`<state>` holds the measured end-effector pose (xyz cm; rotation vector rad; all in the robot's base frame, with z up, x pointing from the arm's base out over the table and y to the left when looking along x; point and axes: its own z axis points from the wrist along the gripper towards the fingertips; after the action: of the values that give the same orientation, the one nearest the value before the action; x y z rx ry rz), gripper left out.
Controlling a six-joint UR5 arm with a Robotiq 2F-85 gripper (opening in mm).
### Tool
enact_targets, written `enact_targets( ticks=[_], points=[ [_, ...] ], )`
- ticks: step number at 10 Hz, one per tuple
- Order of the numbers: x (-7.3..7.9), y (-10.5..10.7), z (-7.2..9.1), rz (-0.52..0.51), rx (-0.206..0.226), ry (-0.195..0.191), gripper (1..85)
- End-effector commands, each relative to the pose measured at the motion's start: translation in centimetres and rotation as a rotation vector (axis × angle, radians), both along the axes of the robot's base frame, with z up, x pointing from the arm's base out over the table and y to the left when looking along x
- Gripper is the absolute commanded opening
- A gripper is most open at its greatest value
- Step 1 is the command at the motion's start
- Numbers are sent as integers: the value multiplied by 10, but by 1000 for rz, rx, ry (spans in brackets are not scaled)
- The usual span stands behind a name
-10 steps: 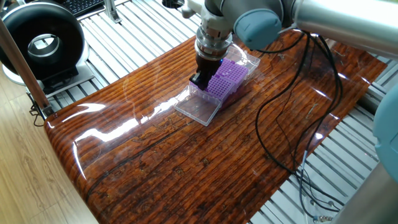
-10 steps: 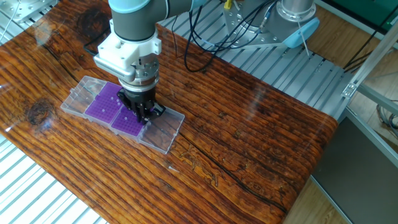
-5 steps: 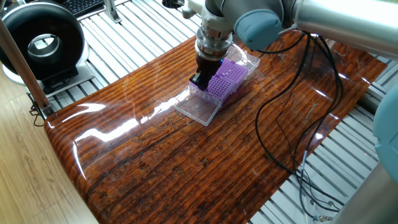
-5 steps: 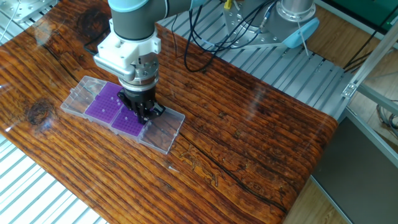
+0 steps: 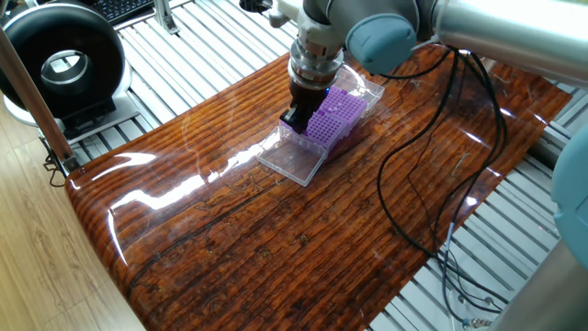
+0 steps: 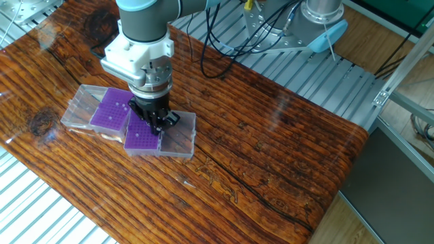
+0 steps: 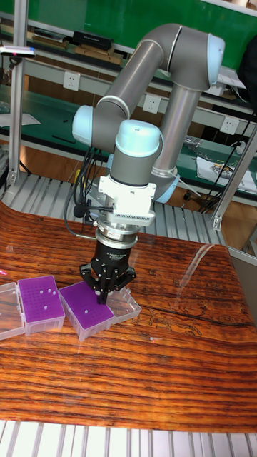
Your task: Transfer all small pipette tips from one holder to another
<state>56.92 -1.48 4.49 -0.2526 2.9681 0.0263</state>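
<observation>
Now, end effector (image 6: 154,122) over racks (image 6: 142,133), cables (image 5: 413,184) nearby

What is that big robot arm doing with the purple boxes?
The robot's gripper is reaching straight down onto one purple rack full of tiny holes, the one nearer the arm. A second purple rack sits right beside it, and each rests in a clear plastic box with its lid open. The near rack sits turned at an angle to the other. A few pale dots, likely pipette tips, show in both racks. Whether the fingers hold a tip is too small to tell.
</observation>
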Motion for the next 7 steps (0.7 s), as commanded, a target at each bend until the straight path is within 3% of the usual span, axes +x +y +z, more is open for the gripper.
enact_targets(
  ticks=[1, 7],
  points=[
    [0, -1, 5, -21, 0, -1, 13],
    [3, -3, 6, -47, -12, -4, 13]
  ],
)
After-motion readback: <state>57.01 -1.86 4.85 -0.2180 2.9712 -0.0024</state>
